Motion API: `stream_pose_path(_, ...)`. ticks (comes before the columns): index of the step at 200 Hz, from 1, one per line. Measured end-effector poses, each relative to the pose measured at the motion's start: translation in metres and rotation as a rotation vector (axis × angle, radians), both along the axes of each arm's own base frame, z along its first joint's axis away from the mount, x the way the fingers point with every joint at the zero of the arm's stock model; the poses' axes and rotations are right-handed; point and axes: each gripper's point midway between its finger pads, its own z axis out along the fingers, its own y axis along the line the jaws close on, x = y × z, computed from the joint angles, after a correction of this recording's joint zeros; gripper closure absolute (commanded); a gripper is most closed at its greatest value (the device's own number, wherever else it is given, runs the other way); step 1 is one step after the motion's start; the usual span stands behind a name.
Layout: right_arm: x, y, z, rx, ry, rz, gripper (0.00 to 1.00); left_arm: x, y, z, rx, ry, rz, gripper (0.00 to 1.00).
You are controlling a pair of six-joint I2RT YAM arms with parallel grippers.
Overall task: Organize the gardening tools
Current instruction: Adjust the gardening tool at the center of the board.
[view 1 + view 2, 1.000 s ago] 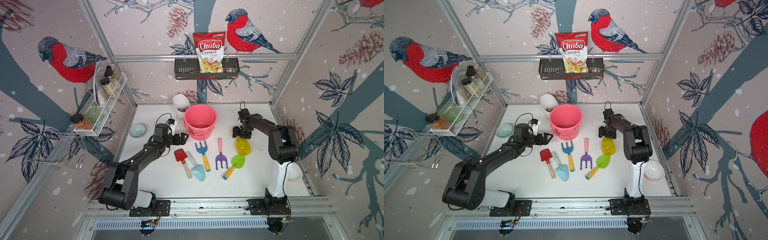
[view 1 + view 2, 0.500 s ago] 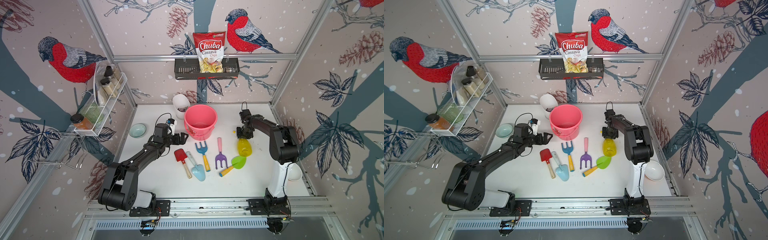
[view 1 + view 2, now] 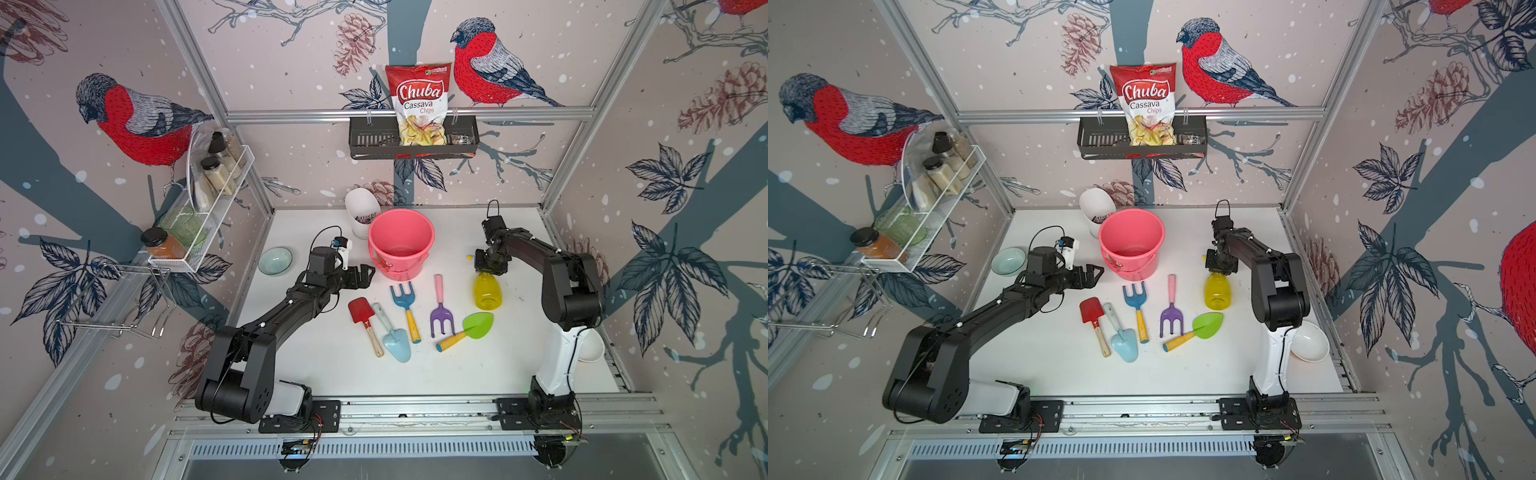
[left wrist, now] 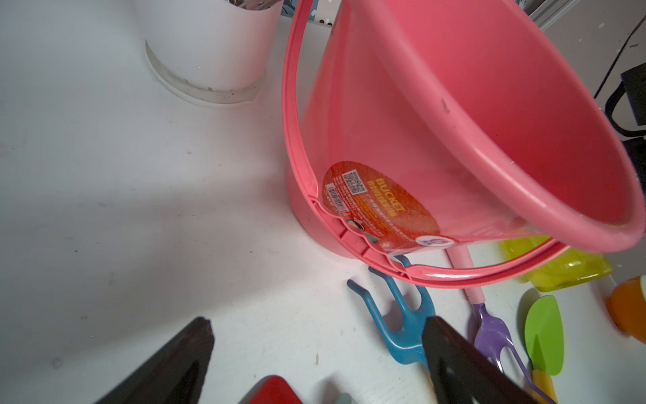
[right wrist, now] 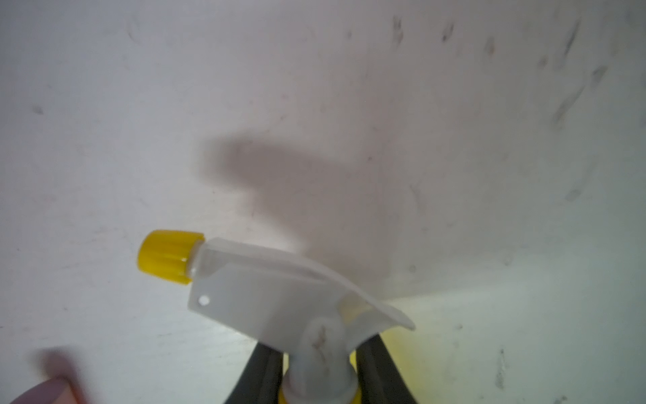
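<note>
In both top views, the pink bucket (image 3: 399,266) stands at 12 o'clock on the white table (image 3: 457,374). Below it, around the centre, the red shovel (image 3: 360,311), light-blue trowel (image 3: 397,347), blue fork (image 3: 403,297), purple rake (image 3: 441,318) and green spade (image 3: 478,326) lie side by side. At 3 o'clock lies the yellow spray bottle (image 3: 487,291), base toward 6 o'clock, with the right gripper (image 3: 489,268) on its head end. The left gripper (image 3: 1096,274) hovers at 10 o'clock, just beside the bucket.

Left wrist view: the left gripper's jaws are spread wide and released, facing the bucket (image 4: 384,122) with the blue fork (image 4: 402,325) near them.

Right wrist view: the right gripper (image 5: 321,377) is clenched around the spray bottle's (image 5: 272,290) white neck, a dark finger (image 5: 265,370) on either side.
</note>
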Motion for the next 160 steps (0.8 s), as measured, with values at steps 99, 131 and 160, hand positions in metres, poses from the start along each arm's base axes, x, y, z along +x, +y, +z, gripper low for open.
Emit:
stream_pose_path(99,0.032,-0.008,0.081,-0.128,-0.434,-0.122,1.00,-0.001,0.006,0.000,0.018,-0.009,0.028,0.03)
stream_pose_path(131,0.035,-0.014,0.095,-0.182,-0.578,-0.187,1.00,-0.001,0.008,-0.001,0.026,-0.009,0.039,0.03)
stream_pose_path(160,0.047,-0.018,0.110,-0.208,-0.690,-0.245,1.00,-0.001,0.008,-0.002,0.026,-0.010,0.041,0.03)
